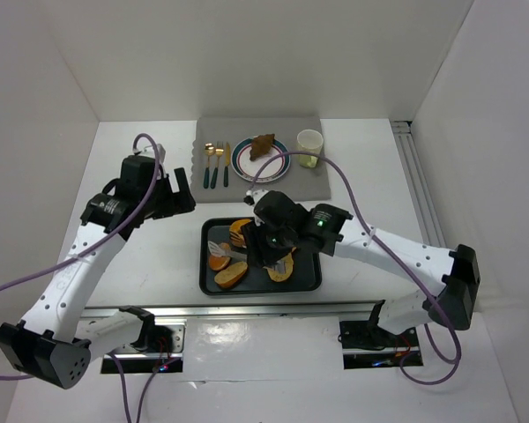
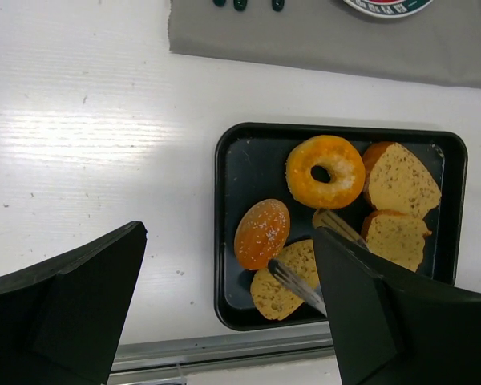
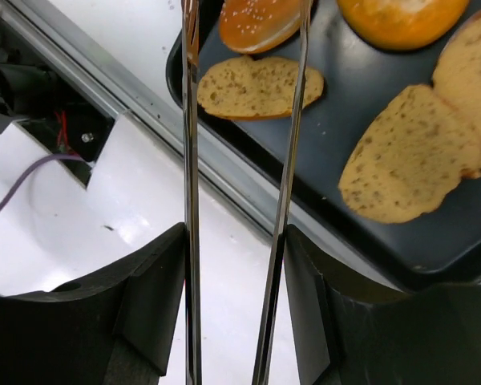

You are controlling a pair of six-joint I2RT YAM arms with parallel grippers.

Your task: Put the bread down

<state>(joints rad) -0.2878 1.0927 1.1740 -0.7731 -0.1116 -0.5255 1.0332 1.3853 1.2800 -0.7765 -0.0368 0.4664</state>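
Gripping tongs (image 3: 295, 120) in right pincer (image 3: 234, 281), tong arms apart, no bread caught. Hovering over bread slice (image 3: 256, 87) in tray (image 3: 345, 104), just beside seeded bun (image 3: 256, 20). Idle left pincer (image 2: 228, 301) spread wide above table (image 2: 104, 120). Lower arms astride slice, squeeze gently, lift level toward plate (image 1: 243, 163).
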